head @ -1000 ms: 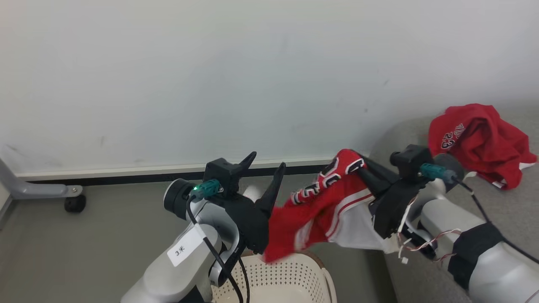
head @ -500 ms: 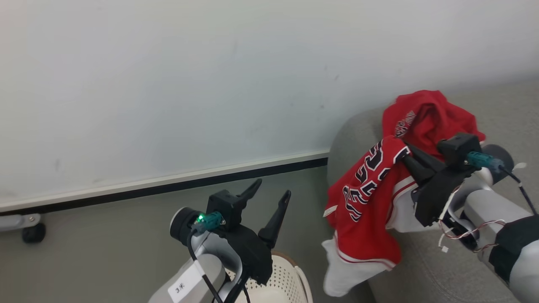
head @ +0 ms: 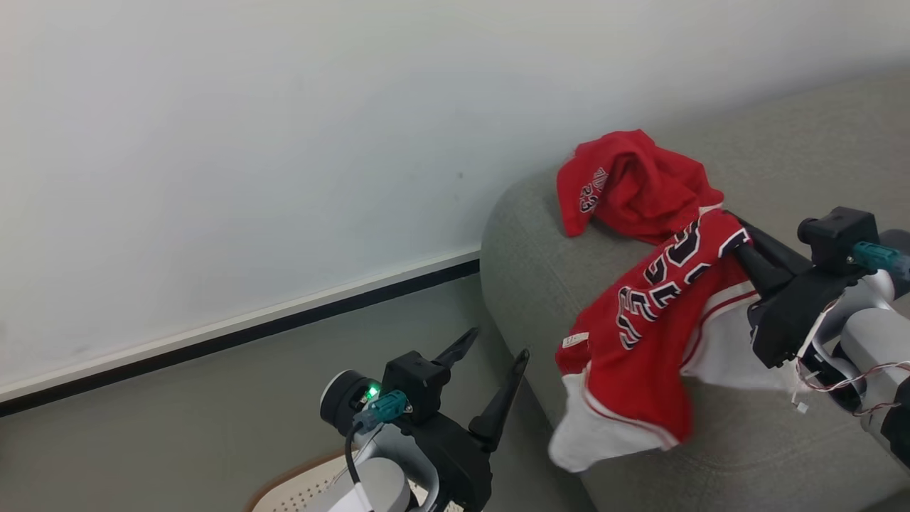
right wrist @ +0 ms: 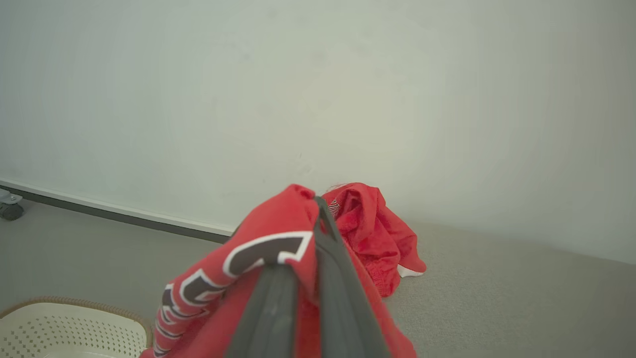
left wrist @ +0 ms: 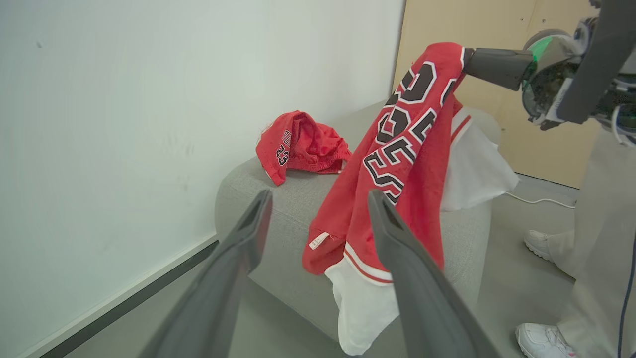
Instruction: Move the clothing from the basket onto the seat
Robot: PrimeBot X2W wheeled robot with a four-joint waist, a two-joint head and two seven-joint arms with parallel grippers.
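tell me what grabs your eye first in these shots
A big red jersey with dark lettering dangles from the shut right gripper at the end of the grey sofa. A second red garment lies crumpled on the sofa by the white wall. Lower down, the left gripper stands open and empty near the white basket.

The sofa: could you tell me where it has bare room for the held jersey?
The sofa is bare to the right of the crumpled garment. Its left end is crowded: that garment lies there and the held jersey hangs beside it.
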